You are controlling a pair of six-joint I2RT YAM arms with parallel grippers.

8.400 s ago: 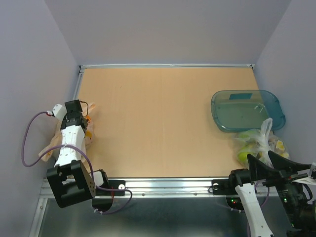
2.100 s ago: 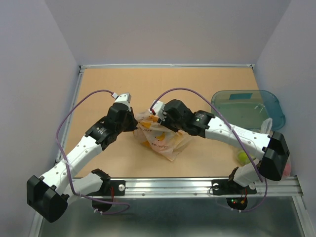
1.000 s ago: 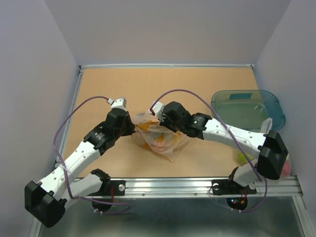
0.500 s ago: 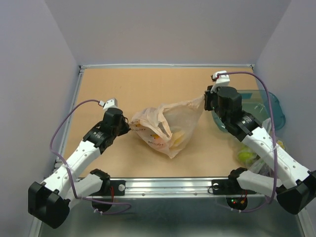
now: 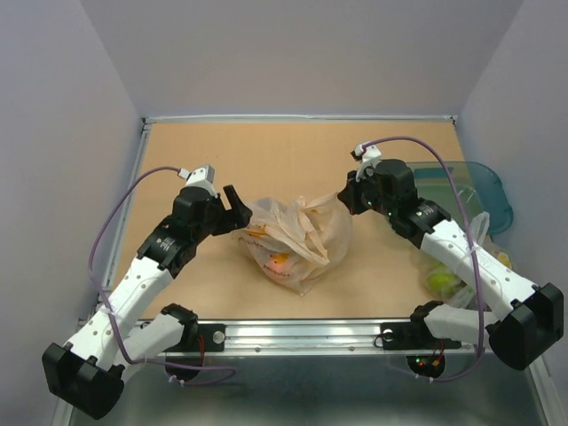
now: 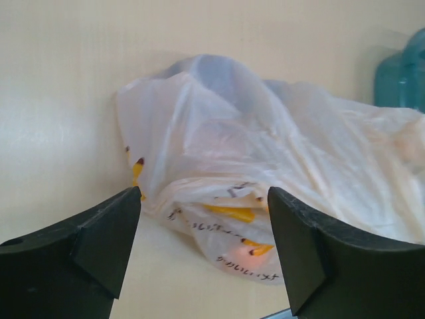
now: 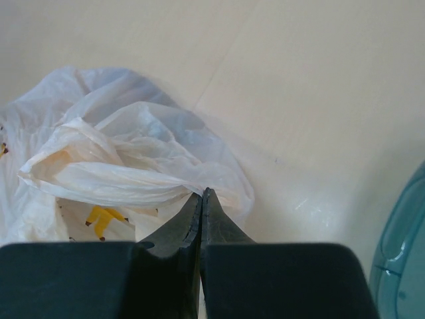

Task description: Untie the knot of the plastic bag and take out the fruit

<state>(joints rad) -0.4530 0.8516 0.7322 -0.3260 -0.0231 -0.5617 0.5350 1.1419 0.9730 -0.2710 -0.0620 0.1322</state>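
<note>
The plastic bag, thin, whitish-peach and printed with orange-yellow marks, lies slumped mid-table. Its loose handle strips drape over the top, and I cannot make out the knot among the folds. A faint orange glow of fruit shows through the film; the rest is hidden. My left gripper stands open just left of the bag, fingers wide with nothing between them. In the left wrist view the bag lies ahead of the left gripper. My right gripper is shut on a strip of the bag at its right side.
A teal tray sits at the right, close behind the right arm, and shows as an edge in both wrist views. A clearer bag of green and yellow things lies in front of it. Walls close in the table's sides.
My left gripper has opened and let go of the bag's left side. My right gripper has come back left toward the bag, and the stretched film has gone slack.
</note>
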